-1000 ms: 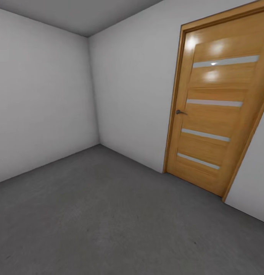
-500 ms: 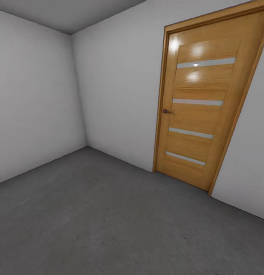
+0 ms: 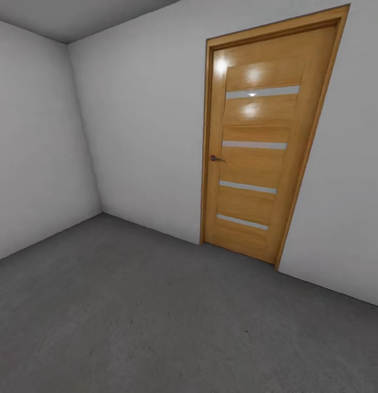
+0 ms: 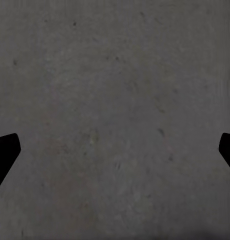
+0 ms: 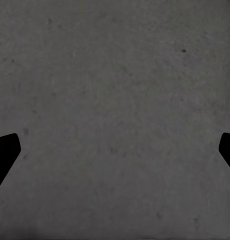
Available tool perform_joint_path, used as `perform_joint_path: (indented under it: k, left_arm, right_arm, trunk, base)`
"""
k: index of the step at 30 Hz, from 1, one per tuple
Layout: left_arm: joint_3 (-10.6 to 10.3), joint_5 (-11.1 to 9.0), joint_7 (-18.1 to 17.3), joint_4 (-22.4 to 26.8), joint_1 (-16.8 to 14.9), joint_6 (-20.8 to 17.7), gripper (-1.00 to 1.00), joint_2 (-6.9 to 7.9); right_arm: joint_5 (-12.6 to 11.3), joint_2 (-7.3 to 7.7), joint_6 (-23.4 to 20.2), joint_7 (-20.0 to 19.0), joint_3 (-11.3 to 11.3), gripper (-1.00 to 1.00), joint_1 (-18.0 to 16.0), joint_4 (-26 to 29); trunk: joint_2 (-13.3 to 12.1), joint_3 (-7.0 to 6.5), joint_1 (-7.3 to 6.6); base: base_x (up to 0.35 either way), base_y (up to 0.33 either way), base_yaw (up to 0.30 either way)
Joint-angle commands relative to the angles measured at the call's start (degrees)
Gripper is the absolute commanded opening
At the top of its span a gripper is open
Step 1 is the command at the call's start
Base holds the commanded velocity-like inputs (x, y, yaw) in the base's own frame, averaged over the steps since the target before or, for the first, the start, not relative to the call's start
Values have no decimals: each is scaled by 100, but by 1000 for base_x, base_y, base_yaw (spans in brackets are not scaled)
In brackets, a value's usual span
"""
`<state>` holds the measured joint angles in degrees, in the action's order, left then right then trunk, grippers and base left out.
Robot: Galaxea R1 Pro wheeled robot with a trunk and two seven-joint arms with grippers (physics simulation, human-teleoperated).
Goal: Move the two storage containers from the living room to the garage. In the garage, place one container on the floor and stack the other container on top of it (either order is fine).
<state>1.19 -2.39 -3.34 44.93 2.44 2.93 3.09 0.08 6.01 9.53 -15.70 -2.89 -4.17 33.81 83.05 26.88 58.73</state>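
Door right, floor before it

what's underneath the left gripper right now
Bare grey concrete floor lies beneath the open left gripper, nothing held. Its dark fingertips cover small patches of floor at the edges.

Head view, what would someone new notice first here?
The wooden door stands out, shut in the white wall at the right, with pale stripes and lamp glare on its upper panels. Below it spreads the rough grey floor. In each wrist view, dark fingertips sit far apart over bare concrete.
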Motion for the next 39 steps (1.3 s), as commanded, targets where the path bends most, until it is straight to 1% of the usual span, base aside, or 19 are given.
perform_joint_path:
  k: [1,39]
  left_arm:
    - [13,-25,-35,6,2,6,100,-1]
    - [13,-25,-35,7,2,6,100,-1]
  right_arm:
    - [1,-4,14,-47,-27,100,-5,-6]
    - [1,-4,14,-46,-27,100,-5,-6]
  trunk:
    - [3,5,0]
    - [3,5,0]
  base:
    - [0,0,-263]
    - [0,0,-263]
